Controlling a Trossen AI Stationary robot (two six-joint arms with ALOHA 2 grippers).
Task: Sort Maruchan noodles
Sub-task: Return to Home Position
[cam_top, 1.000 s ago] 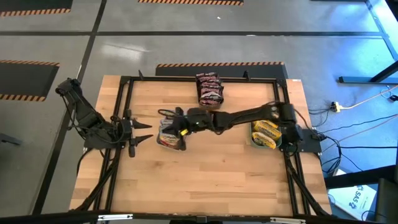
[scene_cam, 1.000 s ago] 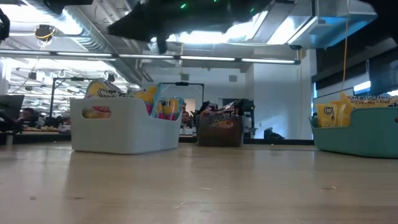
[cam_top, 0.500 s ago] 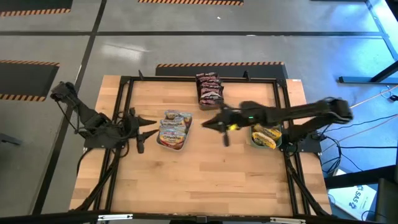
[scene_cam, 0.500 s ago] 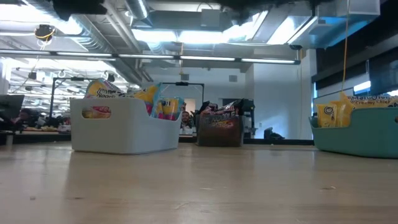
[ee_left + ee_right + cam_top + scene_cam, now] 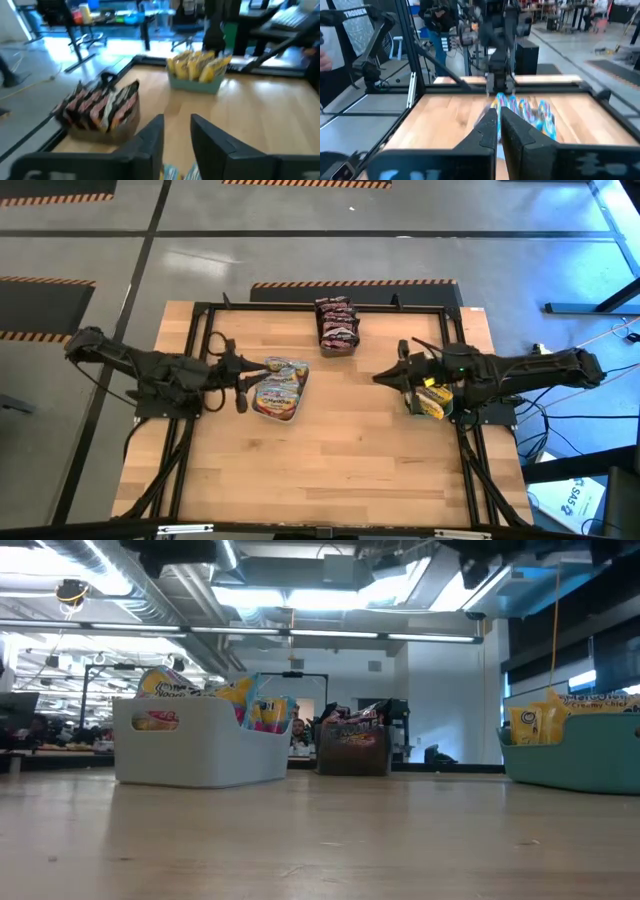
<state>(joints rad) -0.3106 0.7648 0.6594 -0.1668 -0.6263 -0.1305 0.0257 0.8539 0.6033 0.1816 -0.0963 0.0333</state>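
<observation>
A: State of the grippers?

B: right gripper (image 5: pixel 388 372): fingers pressed nearly together, thin slit only, nothing pinched. It hangs above the bare wooden table (image 5: pixel 330 470), just inboard of the teal plastic bin (image 5: pixel 570 755), and its arm crosses over that bin. left gripper (image 5: pixel 240 385): narrow gap, also empty. Its tips are well above the pale grey plastic bin (image 5: pixel 200 755), not touching it.

A: Noodles?

B: All binned. Glossy blue-and-silver packets (image 5: pixel 280 385) in the grey bin, yellow packets (image 5: pixel 530 725) in the teal one, dark red packets (image 5: pixel 337 325) in the dark box (image 5: pixel 352 755) at the far edge. None loose on the wood.

A: Which step?

B: My read: sorting's finished, this is return-to-home. The next move needs both arms folded back to their bases; both are already clear of the bin rims.
</observation>
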